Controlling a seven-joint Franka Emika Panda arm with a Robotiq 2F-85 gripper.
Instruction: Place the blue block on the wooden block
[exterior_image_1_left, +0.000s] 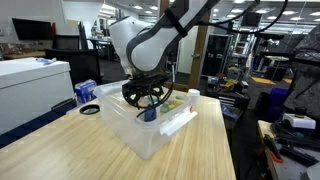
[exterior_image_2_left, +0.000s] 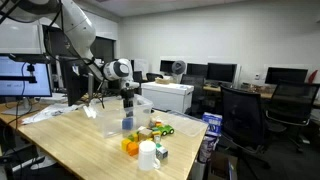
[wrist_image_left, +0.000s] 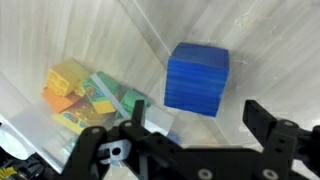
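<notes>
End effector (wrist_image_left: 197, 130) fingers stand wide apart and clamp nothing. In the wrist view two dark, angular metal-and-plastic fingers (wrist_image_left: 262, 118) come in from the bottom edge, one on each side. The blue block (wrist_image_left: 197, 78) lies just beyond their tips, roughly centred on the gap. Neither finger touches it.

The block is a small solid cube of saturated blue with crisp edges. Its top is matte, and its near face shows faint horizontal lines. It sits on the floor of a clear plastic bin (wrist_image_left: 120, 35) whose walls are glossy and streaked with reflections.

In an exterior view the end effector (exterior_image_1_left: 147, 100) hangs down inside the bin (exterior_image_1_left: 150, 142), with the blue block (exterior_image_1_left: 150, 114) directly under it. The bin is a deep, translucent rectangular tub with rounded corners. It stands on a bench (exterior_image_1_left: 60, 150) with a pale wood-grain top.

To the left in the wrist view is a cluster of toys (wrist_image_left: 82, 95): blocky yellow, orange and green pieces. They lie outside the bin, behind its wall.

A blue-and-white carton (exterior_image_1_left: 86, 92) stands beyond the edge of the bench, well apart from the bin.
</notes>
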